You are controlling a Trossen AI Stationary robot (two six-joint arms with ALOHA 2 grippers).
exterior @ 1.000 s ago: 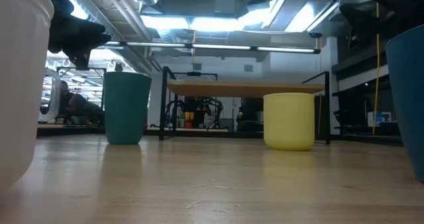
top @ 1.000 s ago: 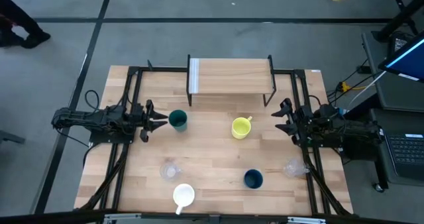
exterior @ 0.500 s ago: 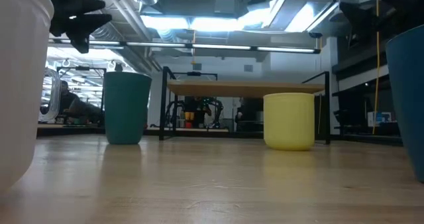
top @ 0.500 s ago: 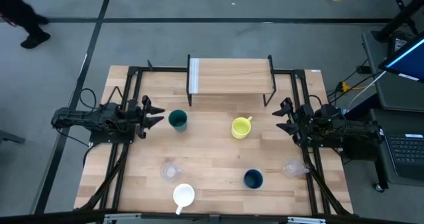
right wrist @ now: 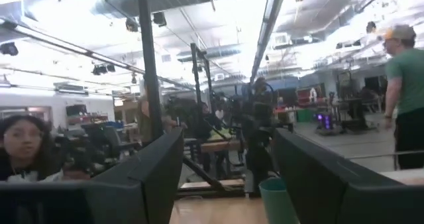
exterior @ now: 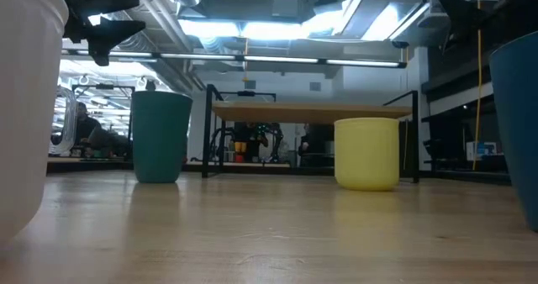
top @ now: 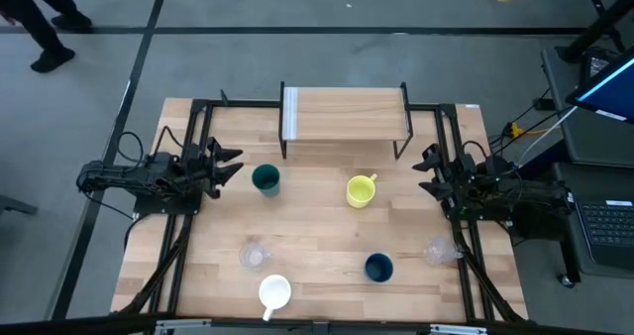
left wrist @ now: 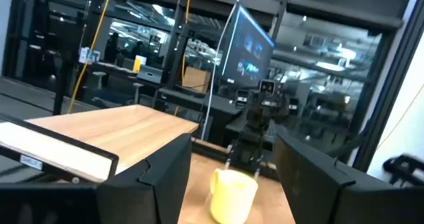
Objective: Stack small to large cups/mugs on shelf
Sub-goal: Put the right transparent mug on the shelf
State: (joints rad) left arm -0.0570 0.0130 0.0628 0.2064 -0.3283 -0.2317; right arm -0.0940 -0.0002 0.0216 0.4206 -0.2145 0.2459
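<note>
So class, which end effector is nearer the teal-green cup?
The left end effector, open and just beside the teal-green cup. The right end effector waits across the table, beyond the yellow mug.

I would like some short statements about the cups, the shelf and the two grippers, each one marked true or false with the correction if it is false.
1. The shelf has no cup on its top. True.
2. The left gripper holds the teal-green cup. False: its fingers are open and empty, beside that cup and apart from it.
3. The yellow mug stands on the table in front of the shelf. True.
4. The white mug is stacked inside the dark navy cup. False: they stand apart on the table, the white mug near the front edge.
5. The right gripper is shut on a clear cup. False: it is open, holding nothing, and that cup stands on the table near the right arm.
</note>
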